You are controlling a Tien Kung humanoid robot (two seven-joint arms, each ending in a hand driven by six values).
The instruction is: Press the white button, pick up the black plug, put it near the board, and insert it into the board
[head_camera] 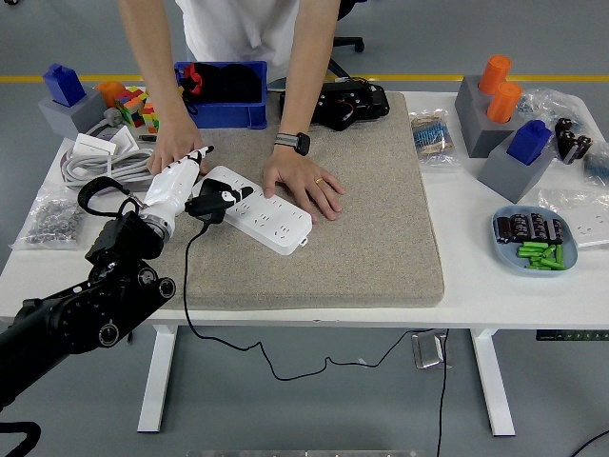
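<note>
Left hand [181,187] outstretched, fingers open

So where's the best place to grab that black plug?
By its chunky body, from the left and above, as the left hand did. The black plug lies at the power strip's left end, its cord trailing toward the table's near edge.

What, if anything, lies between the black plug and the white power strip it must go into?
Nothing visible does. The black plug, by the left hand, already sits at the white power strip's left end. The person's hands rest beside it, not between.
</note>
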